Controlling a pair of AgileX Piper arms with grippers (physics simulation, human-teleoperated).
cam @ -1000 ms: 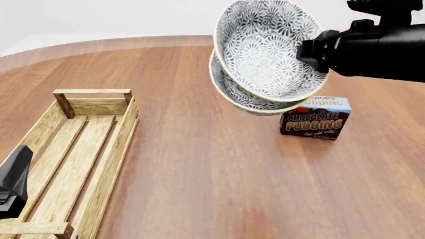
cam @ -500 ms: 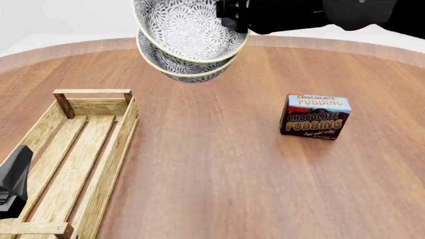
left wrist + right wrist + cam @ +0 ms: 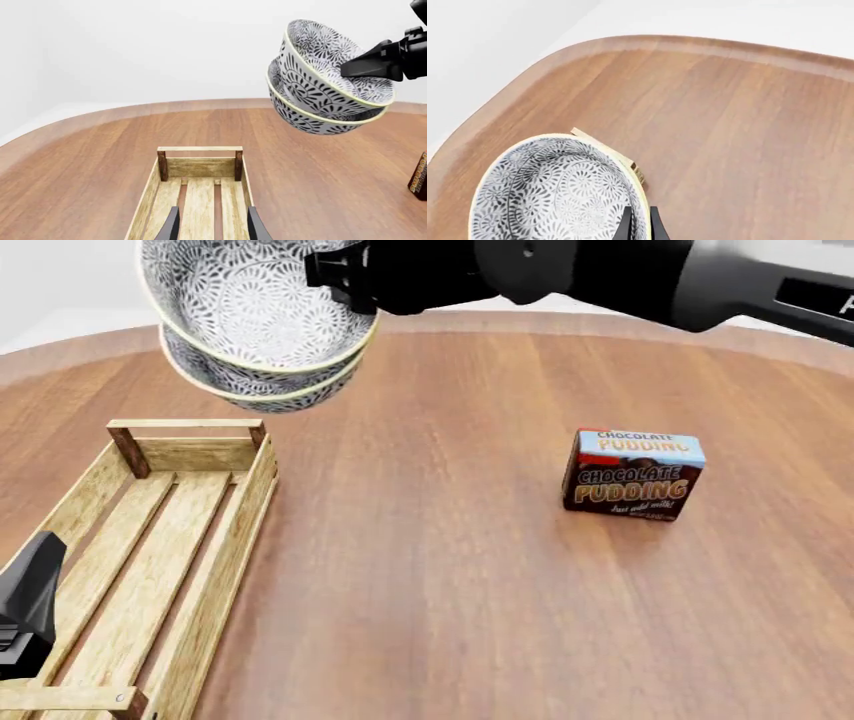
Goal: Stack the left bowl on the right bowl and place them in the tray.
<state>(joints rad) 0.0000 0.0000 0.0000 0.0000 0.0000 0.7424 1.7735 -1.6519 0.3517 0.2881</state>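
Note:
Two nested grey-patterned bowls (image 3: 254,325) hang tilted in the air, above and just beyond the far end of the tray (image 3: 200,570). My right gripper (image 3: 350,280) is shut on their right rim; in its wrist view the fingers (image 3: 626,227) pinch the rim of the upper bowl (image 3: 554,195), with a tray corner (image 3: 607,149) below. The tray is a long crate of light wooden slats at the table's left, with nothing in it. My left gripper (image 3: 213,227) hovers open over the tray (image 3: 200,167). In the left wrist view the bowls (image 3: 320,85) hang off to one side.
A chocolate pudding box (image 3: 634,475) stands upright on the right part of the wooden table (image 3: 427,570); its edge shows in the left wrist view (image 3: 419,175). The right arm (image 3: 601,270) spans the far side from the right.
The right arm has carried the stacked bowls leftward, from above the pudding box to above the tray's far end. The left arm, tray and pudding box have not moved.

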